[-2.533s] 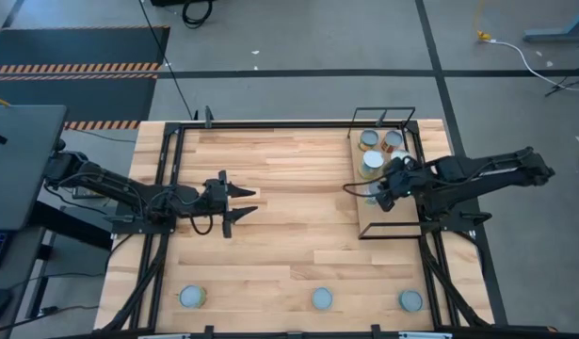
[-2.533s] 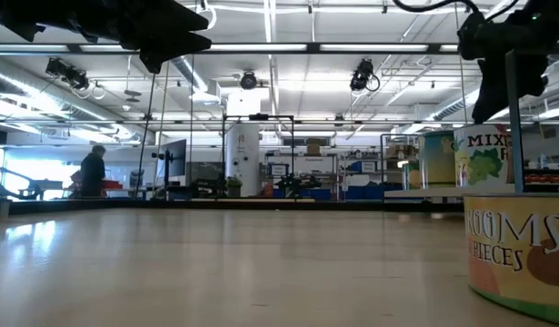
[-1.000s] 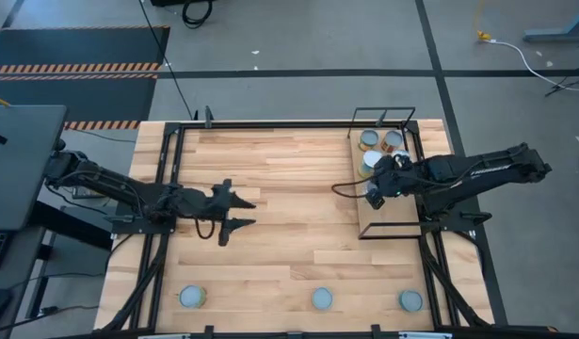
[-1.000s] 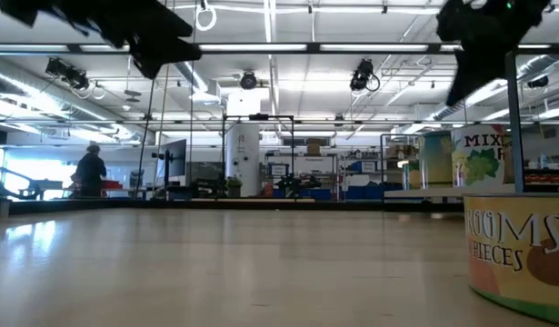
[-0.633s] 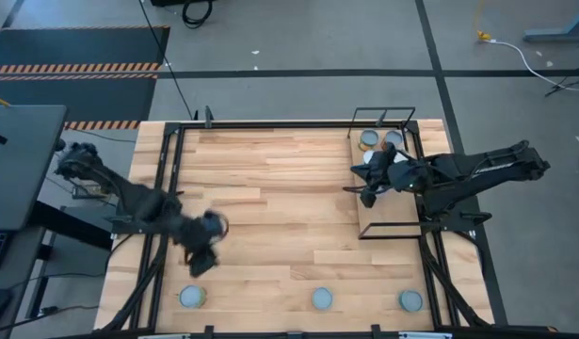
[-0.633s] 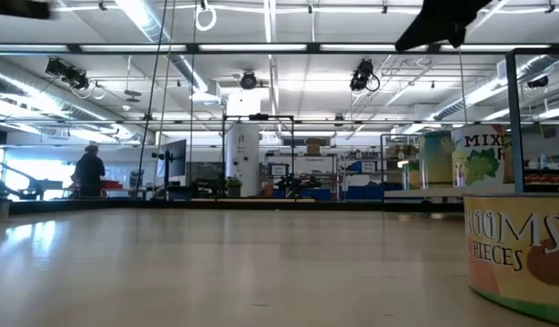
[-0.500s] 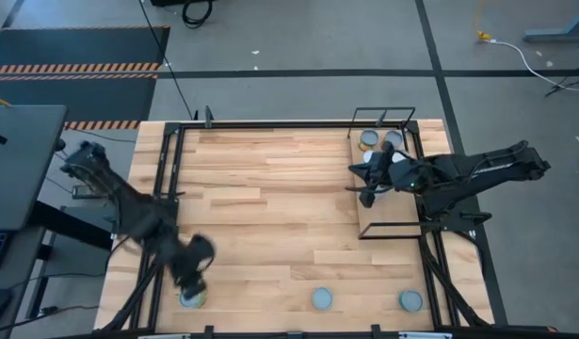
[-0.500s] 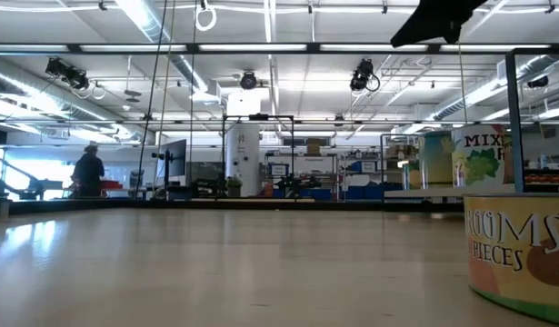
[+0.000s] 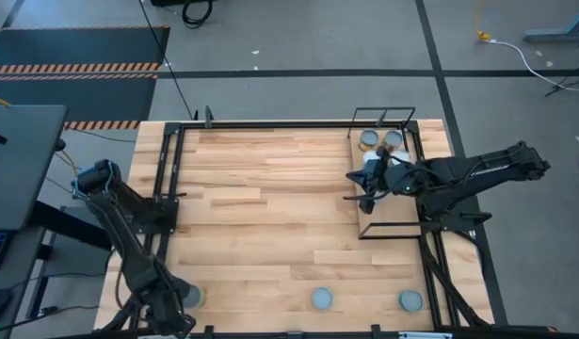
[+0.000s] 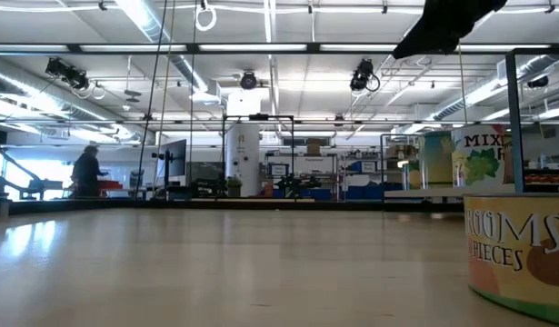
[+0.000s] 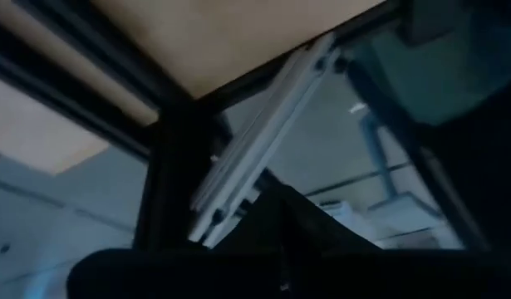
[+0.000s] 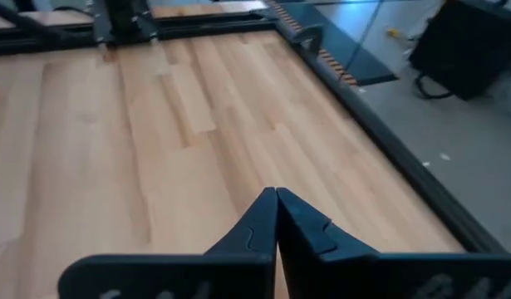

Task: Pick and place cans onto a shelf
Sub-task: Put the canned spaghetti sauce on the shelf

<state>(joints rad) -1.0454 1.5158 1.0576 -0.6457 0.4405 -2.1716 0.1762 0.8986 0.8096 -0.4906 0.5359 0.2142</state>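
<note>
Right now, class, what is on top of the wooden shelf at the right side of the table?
Two cans show at the shelf's far end. The right claw and its arm hang over the middle, covering whatever stands there. The near end is bare board.

The counter [image 9: 270,207] is pale planked wood with a smooth, faintly satin finish. The cans [image 9: 322,299] have dull silver metal tops; one can [image 10: 520,250] wears a glossy printed paper label. The shelf [image 9: 388,202] is pale wood framed in thin matt black wire. The right end effector [image 12: 276,220] looks matt black plastic.
</note>
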